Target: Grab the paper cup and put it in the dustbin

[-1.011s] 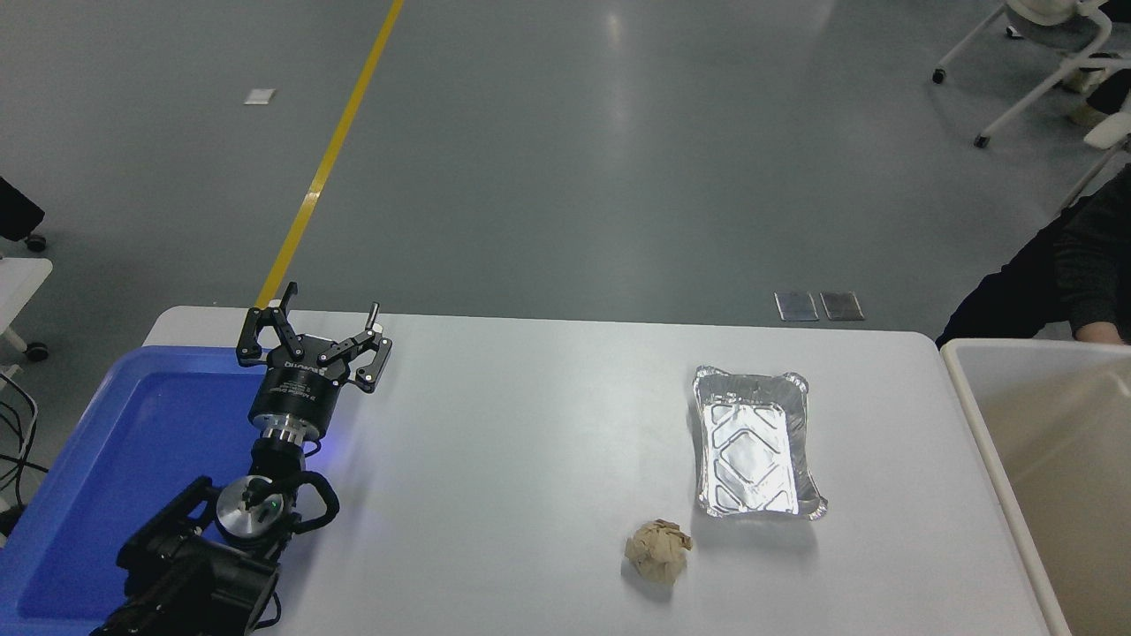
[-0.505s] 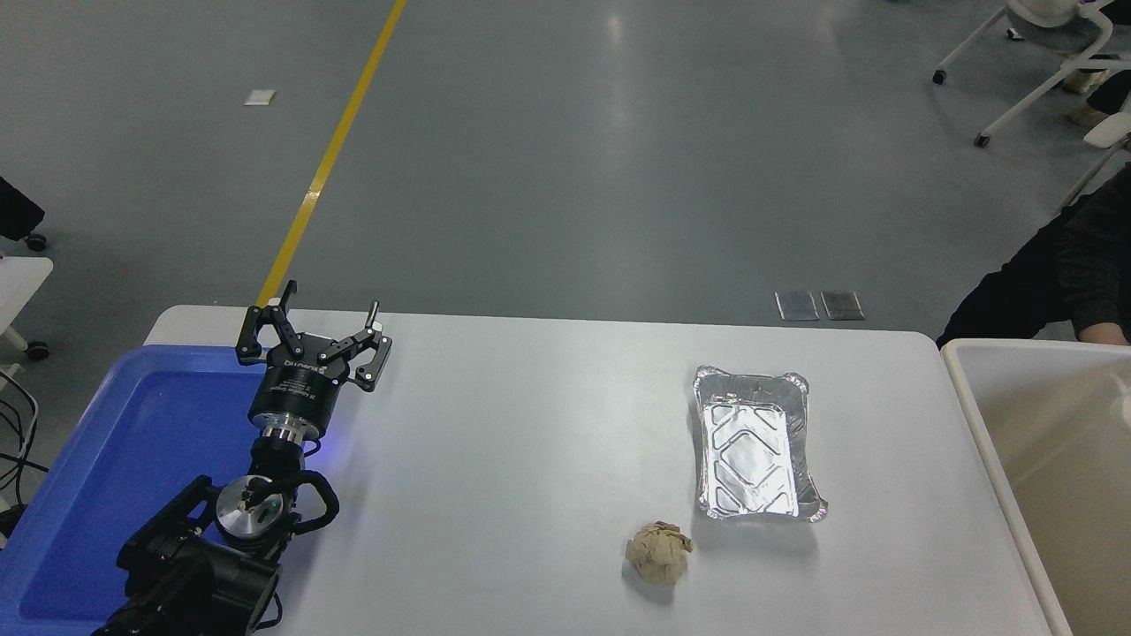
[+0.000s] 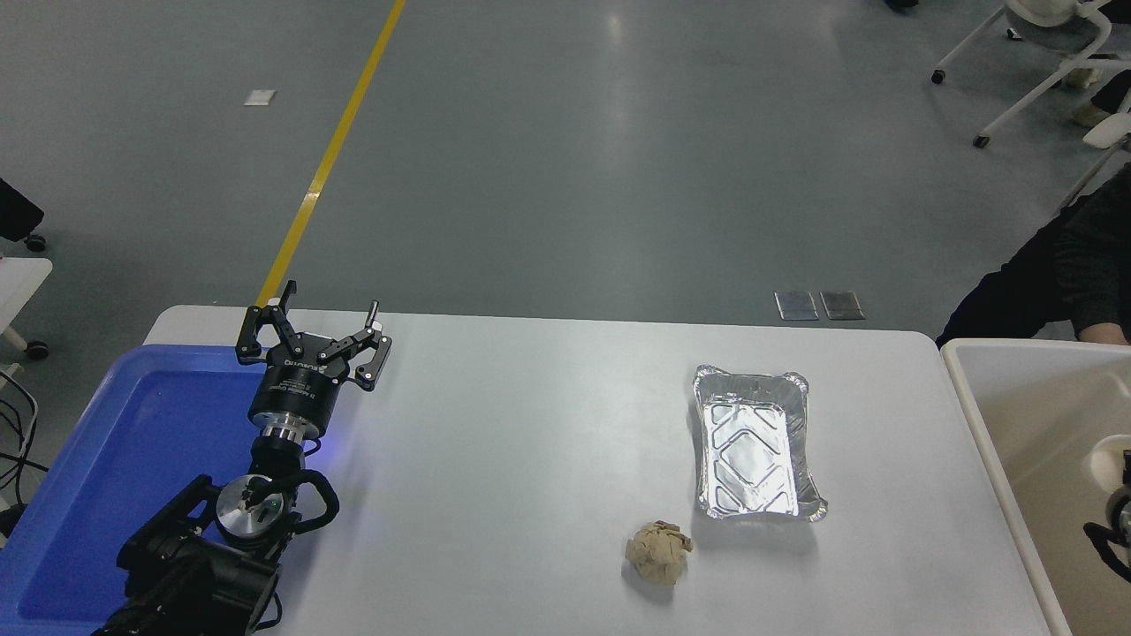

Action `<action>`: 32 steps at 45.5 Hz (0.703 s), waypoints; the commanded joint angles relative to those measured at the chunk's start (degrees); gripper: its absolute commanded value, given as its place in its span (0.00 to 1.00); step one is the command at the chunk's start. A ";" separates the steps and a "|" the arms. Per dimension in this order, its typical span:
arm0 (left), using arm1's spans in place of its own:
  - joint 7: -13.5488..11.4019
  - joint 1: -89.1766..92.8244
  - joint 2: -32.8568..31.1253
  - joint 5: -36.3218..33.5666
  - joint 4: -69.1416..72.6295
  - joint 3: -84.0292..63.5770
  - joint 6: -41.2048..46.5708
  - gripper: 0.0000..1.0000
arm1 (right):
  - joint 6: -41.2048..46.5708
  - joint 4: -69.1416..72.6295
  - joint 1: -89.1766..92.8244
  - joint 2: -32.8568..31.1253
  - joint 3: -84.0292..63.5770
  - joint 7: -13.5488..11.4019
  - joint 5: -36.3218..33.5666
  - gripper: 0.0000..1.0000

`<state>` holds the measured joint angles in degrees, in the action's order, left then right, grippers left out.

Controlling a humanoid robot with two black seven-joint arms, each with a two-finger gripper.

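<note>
The paper cup shows only as a white round rim at the right edge, over the inside of the off-white dustbin. My right gripper comes in from the right edge just below the cup and holds it above the bin; only part of its black body shows. My left gripper is open and empty, parked at the lower left by the blue tray.
A blue plastic tray lies at the table's left. A silver foil tray and a crumpled tan paper ball lie at mid-right. A person's dark sleeve is at the far right behind the bin.
The right gripper with the paper cup has come into view at the right edge, over the dustbin. The left arm has not moved.
</note>
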<state>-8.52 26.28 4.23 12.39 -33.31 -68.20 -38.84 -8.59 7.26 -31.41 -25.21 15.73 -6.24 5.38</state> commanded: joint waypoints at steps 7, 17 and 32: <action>0.00 0.00 -0.01 0.00 0.00 0.00 -0.01 0.99 | 0.06 -0.58 1.35 0.43 1.93 0.00 -0.02 1.00; 0.00 0.00 -0.01 0.00 0.00 0.00 -0.01 0.99 | 0.67 -0.40 0.12 0.25 1.67 0.00 -0.02 1.00; 0.00 0.00 -0.01 0.09 0.00 0.00 -0.01 0.99 | 1.73 7.40 -11.91 -3.78 -5.18 -0.18 1.04 1.00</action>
<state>-8.54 26.28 4.22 12.47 -33.31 -68.20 -38.86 -7.32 8.45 -35.50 -25.34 15.46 -6.25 5.90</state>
